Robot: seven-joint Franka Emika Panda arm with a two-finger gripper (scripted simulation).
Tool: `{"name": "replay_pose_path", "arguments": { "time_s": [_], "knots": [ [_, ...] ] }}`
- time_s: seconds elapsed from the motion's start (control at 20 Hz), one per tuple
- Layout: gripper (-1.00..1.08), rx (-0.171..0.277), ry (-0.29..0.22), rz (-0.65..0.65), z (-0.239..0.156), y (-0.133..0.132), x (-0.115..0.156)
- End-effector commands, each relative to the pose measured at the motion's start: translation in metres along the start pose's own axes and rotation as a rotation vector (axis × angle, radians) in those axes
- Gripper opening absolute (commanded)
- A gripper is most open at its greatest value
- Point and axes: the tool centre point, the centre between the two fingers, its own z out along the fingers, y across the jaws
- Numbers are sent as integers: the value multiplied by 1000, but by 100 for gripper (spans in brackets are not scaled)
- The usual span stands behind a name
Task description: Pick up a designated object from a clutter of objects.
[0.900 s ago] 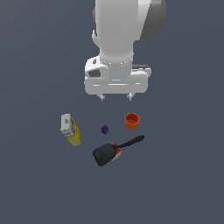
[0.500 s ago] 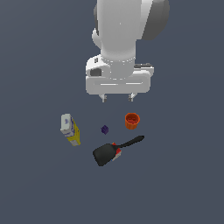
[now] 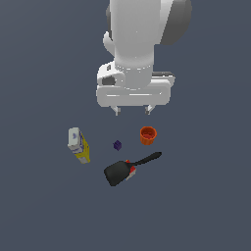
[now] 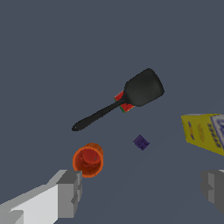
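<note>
**Tool poised above the clutter, spatula untouched**

While the black spatula (image 3: 128, 169) lies across a small red-and-white object on the grey bench (image 3: 44, 206), nothing has been grasped: the tool (image 3: 132, 111) hangs above the items with its two fingers spread wide apart and empty, as the wrist view shows with one finger (image 4: 70, 192) at each side of the frame and open space between. The spread suits an approach, since the thin handle would pass easily between the fingers.

The spatula sits at the near edge of the clutter in the exterior view, its broad blade toward that view's left and its handle running up toward the right, the small red-and-white object under the neck. The orange cup (image 3: 147, 135) stands upright near the handle's tip without touching it; the purple cube (image 3: 117, 145) lies between cup and blade, apart from both; the yellow box (image 3: 79, 145) with its white end lies well off to the exterior view's left.

The arm points straight down, wrist vertical, the tool roughly over the cup and cube rather than over the spatula. Judging from this, it must travel toward the spatula and descend, and the cup beside the handle is the likeliest thing to be knocked.
</note>
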Motion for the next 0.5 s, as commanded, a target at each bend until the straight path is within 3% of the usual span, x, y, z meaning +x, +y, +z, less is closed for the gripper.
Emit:
{"name": "replay_pose_path", "arguments": {
  "time_s": [0.0, 0.45],
  "knots": [
    [100, 0, -1, 14, 3, 0, 2],
    [100, 3, -3, 139, 30, 2, 19]
  ]
}}
